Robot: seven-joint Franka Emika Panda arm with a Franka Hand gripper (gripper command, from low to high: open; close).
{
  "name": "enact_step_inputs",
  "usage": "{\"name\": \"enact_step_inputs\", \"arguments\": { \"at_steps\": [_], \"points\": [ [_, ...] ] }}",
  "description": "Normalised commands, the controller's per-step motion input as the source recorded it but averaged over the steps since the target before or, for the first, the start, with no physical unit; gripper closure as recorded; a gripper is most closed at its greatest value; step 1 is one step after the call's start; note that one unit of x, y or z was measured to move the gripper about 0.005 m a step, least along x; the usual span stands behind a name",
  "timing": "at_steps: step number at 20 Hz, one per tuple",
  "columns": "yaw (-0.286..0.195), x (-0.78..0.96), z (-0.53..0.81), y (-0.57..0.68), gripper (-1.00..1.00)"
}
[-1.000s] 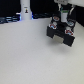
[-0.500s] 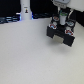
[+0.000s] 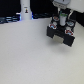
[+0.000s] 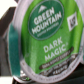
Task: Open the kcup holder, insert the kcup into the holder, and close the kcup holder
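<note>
Pale desk [image 3: 25, 55], mostly bare; hand [image 3: 62, 16] sits right above the black kcup holder [image 3: 62, 31], presumably lined up to drop the pod in; kcup [image 4: 48, 39] directly under the hand, green lid facing up; grip state: can't tell, fingers hidden.

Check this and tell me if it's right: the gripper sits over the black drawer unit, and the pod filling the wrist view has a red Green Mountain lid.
Only the colour is wrong. The wrist view shows the kcup has a green lid, printed Green Mountain Dark Magic, not a red one. The rest stands: in the exterior view the gripper is over the black kcup holder.
</note>
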Motion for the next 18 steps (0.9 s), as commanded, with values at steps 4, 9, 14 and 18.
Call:
{"name": "enact_step_inputs", "arguments": {
  "at_steps": [4, 9, 14, 18],
  "points": [
    [-0.035, 0.34, 0.0, 0.11, 1.0],
    [-0.002, 0.05, -0.13, -0.01, 1.0],
    [-0.007, 0.01, -0.14, -0.05, 1.0],
    [0.001, -0.06, -0.17, -0.06, 1.0]
  ]
}}
